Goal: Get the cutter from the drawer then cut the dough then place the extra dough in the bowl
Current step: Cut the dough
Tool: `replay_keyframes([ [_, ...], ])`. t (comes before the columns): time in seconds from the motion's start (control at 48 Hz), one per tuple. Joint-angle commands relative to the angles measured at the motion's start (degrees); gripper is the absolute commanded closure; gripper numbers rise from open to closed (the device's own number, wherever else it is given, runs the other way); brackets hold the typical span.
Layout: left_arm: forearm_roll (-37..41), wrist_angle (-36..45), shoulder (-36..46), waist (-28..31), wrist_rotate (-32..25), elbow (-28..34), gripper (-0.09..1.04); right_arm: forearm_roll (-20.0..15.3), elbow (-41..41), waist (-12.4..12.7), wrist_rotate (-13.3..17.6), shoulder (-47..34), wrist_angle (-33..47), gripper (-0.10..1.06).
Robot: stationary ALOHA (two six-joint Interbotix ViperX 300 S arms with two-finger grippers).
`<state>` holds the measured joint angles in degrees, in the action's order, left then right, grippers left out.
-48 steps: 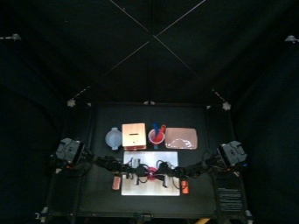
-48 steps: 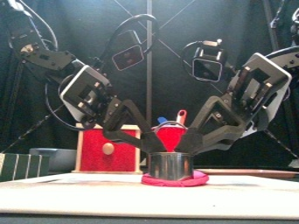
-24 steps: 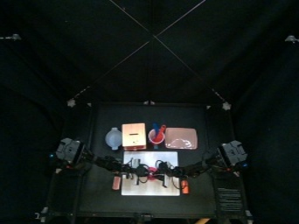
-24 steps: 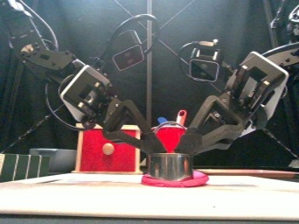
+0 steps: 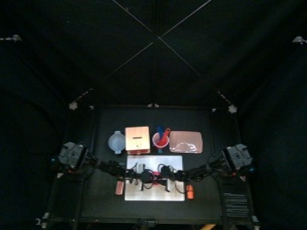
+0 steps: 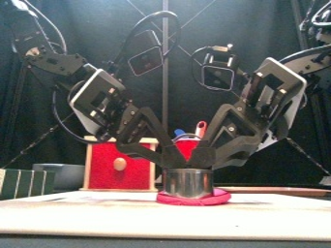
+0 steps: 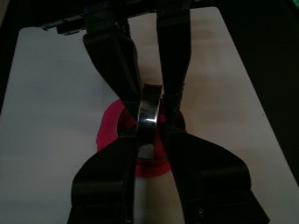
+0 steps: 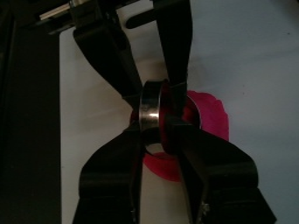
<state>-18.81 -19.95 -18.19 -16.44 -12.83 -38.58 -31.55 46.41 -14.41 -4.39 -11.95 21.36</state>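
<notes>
Both grippers are holding the cutter (image 6: 189,181) down on the dough (image 6: 195,199).
The left gripper (image 7: 149,133) and the right gripper (image 8: 158,128) are each pinching the cutter's wall from opposite sides, jaws drawn in tight on it. The cutter is standing upright on the pink dough, which is lying on the white board (image 6: 77,211); the bowl (image 5: 117,141) is sitting behind, toward the left.

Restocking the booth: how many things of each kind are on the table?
Round metal cutter: 1
Pink dough disc: 1
White cutting board: 1
Wooden box, red drawer front: 1
Blue-grey bowl: 1
Red cup: 1
Toy knives: 2
Flat pink tray: 1
Reddish block: 1
Orange object: 1
Total: 11
</notes>
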Motion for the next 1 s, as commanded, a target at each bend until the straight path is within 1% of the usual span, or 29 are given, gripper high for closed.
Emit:
replay_keyframes([
  [0.021, 0.3, 1.1, -0.9, -1.9, 0.3, -0.4, 0.27, -0.3, 0.4, 1.8, 0.5, -0.7, -0.7, 0.15],
  [0.333, 0.7, 0.8, 1.9, -1.8, 0.1, -0.5, 0.27, -0.3, 0.3, 1.4, 0.1, 2.3, -0.7, 0.15],
  [0.604, 2.4, 0.8, 5.0, -1.8, 0.1, -0.4, 0.27, 1.3, 0.3, 1.4, 0.1, 5.7, -0.7, 0.15],
  [1.0, 3.5, -0.5, 7.4, -0.4, 0.1, -0.4, 0.27, 2.7, 0.3, 1.4, 0.1, 8.1, -0.8, 0.15],
])
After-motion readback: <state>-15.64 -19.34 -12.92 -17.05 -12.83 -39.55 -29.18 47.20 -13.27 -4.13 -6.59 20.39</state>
